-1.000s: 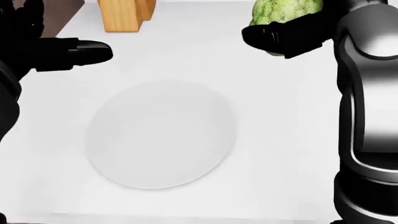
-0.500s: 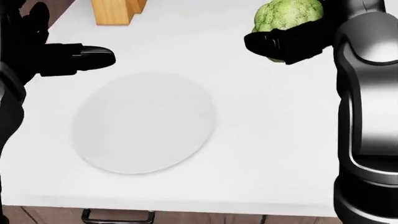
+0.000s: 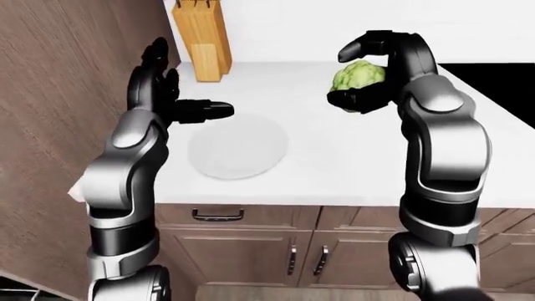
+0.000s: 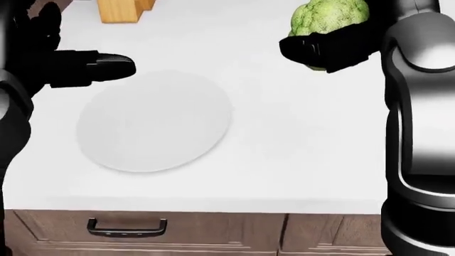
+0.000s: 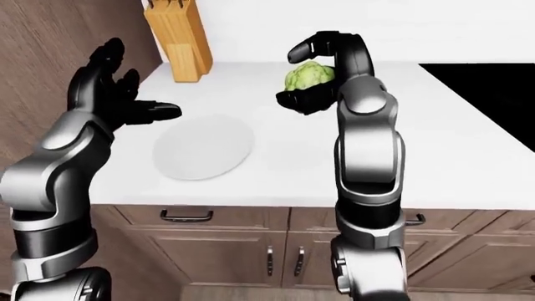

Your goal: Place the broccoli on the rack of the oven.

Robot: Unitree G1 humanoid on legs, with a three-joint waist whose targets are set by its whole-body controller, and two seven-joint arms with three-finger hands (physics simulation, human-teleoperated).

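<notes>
One broccoli (image 3: 358, 76) in play, and you've got it clamped in your right hand (image 3: 368, 75): fingers curl over the top, thumb props it from underneath, so the head sits cupped and lifted clear of the white counter (image 4: 298, 144); that grip looks chosen for carrying, not for setting down; no oven or rack shows in any view, so I judge you're at the transport stage with the placing not yet done.

Your left hand (image 5: 113, 94) is empty, fingers spread apart and pointing up, thumb jutting out over the counter near the plate's edge; it holds nothing and touches nothing I can see; probably just parked out of the way while the right does the work.

Counts: one round white plate (image 4: 153, 122), bare, lying flat on the counter between your two hands; one wooden knife block (image 3: 203, 39) standing at the counter's top left in the left-eye view, against the brown panel wall (image 3: 58, 94), well apart from the broccoli; one black flat surface (image 5: 489, 94) at the right edge, maybe a cooktop, can't tell; one drawer handle (image 4: 126, 228) under the counter lip in the head view; cabinet doors (image 5: 226, 260) below with vertical pulls.

Risk as I judge it: the broccoli is round and lumpy, so keep the clamp firm when you turn toward the oven.
</notes>
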